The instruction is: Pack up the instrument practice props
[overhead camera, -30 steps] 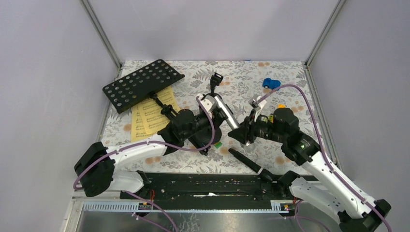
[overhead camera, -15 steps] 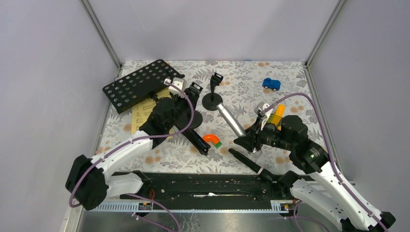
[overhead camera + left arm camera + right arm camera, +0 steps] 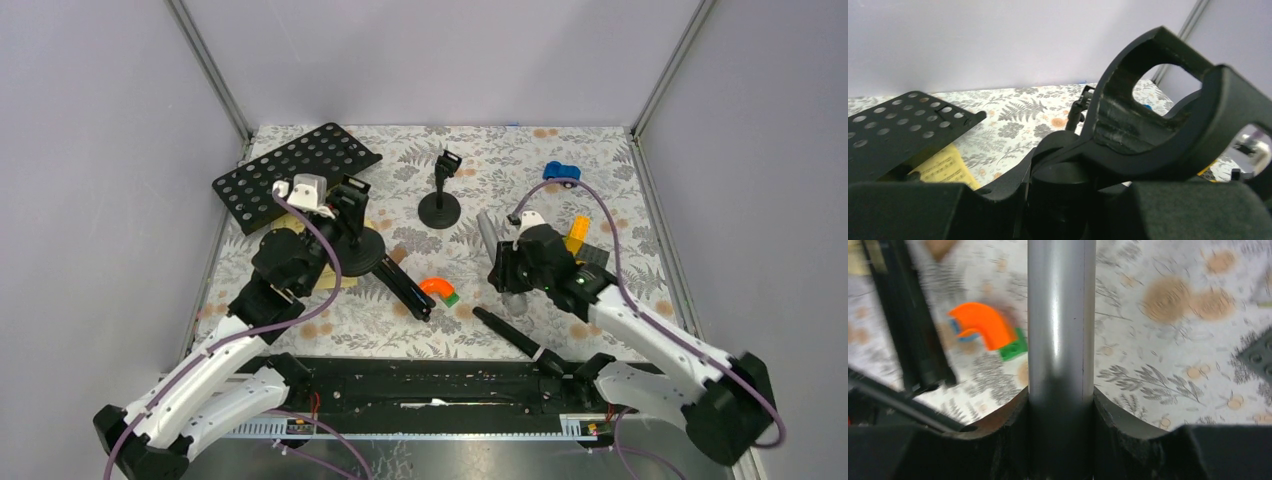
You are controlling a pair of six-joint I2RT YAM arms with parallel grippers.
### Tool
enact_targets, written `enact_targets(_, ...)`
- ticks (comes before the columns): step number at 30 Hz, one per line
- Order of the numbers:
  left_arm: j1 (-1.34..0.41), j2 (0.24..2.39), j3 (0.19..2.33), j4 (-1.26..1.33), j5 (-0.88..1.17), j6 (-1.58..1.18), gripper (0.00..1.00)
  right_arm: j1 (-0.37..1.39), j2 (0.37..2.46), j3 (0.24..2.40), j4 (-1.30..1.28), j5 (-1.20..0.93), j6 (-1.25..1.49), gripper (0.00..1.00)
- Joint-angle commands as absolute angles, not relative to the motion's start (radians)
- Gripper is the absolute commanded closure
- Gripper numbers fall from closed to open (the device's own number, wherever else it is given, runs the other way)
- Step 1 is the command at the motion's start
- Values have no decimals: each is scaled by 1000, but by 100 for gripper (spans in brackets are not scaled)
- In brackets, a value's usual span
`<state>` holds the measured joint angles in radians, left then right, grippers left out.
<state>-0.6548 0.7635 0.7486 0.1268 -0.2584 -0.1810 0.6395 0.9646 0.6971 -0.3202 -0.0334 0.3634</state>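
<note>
Top view, centre-left. Your left fingers (image 3: 349, 208) are closed on one mic holder (image 3: 364, 250). Its round base shows just below and right of the fingers. You cannot tell from here whether the base touches the desk (image 3: 520, 150).

Left wrist view. The holder's C-shaped clip (image 3: 1158, 100) fills the right half of the frame and sits tilted. The black stem is pinched between the fingers along the bottom edge.

Top view, right of centre. Your right fingers (image 3: 508, 268) grip the silver microphone (image 3: 487, 228). Its barrel sticks out toward the upper left of the fingers. In the right wrist view the barrel runs straight up the middle of the frame, clamped on both sides. The desk behind it is blurred.

Other task items:
- The second mic holder (image 3: 440, 205) stands upright at upper centre, apart from both arms.
- The music rack (image 3: 295, 170) is at upper left, its perforated plate just above the left arm.
- The yellow sheet-music pages (image 3: 945, 167) lie partly under the plate's lower edge. In the top view the left arm mostly hides them.
- A long black bar (image 3: 405, 290) lies diagonally at centre. You cannot tell what it belongs to.

Non-task items:
- The orange curved block (image 3: 437, 288) lies just beside the bar's lower end.
- The blue toy car (image 3: 560, 172) is at upper right.
- A yellow brick (image 3: 577, 232) lies just beside the right arm.
</note>
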Motion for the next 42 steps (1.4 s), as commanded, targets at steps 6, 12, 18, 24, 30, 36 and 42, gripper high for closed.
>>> enact_targets(6,-652,690,773,59,-365,-199,100,643,1278,724,-217,354,579,100)
enact_targets(12,-653,680,738,68,-356,-197,100,644,1376,746,-205,351,518,58)
enact_targets(18,-653,685,701,87,-364,-214,100,641,1457,757,-206,440,498,50)
enact_targets(24,-653,692,678,89,-396,-206,100,642,1561,803,-229,459,481,38)
enact_targets(30,-652,678,666,96,-400,-200,100,643,1467,825,-300,452,460,20)
enact_targets(36,-653,688,673,88,-382,-200,100,642,1326,879,-404,357,339,10)
enact_targets(42,-653,681,671,82,-389,-199,100,644,1271,970,-629,-60,47,11)
